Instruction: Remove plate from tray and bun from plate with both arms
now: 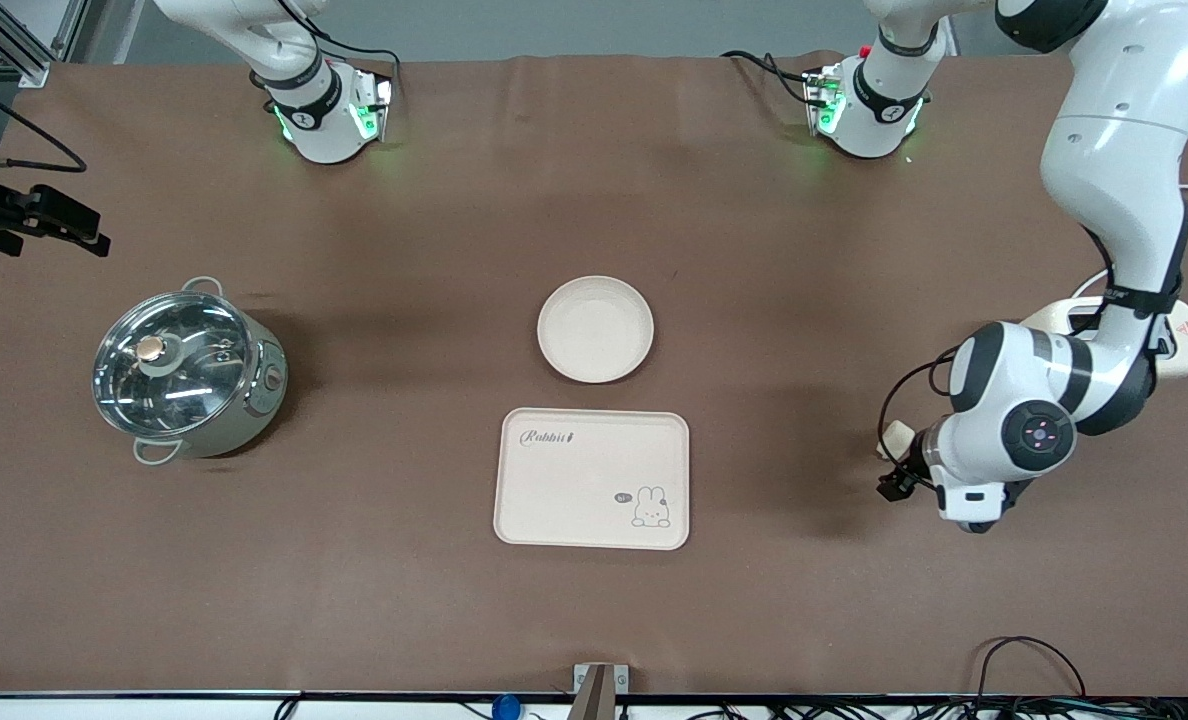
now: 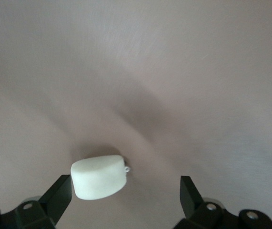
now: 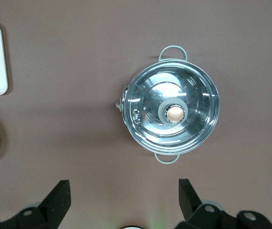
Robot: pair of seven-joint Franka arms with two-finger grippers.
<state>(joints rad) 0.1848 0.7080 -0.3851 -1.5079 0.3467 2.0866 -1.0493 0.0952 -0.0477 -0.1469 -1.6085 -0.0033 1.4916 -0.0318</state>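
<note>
Brown tabletop (image 1: 374,600) carries a tray (image 1: 591,478) lettered "Rabbit". Nearby sits the plain cream plate (image 1: 595,329). Left gripper (image 2: 126,191), jaws apart, hovers near the pale bun (image 2: 99,176); right gripper (image 3: 125,193) hangs open over a pot (image 3: 170,112).

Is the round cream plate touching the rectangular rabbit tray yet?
Apart. The front view shows a strip of brown tabletop between the round cream plate and the rectangular rabbit tray.
</note>
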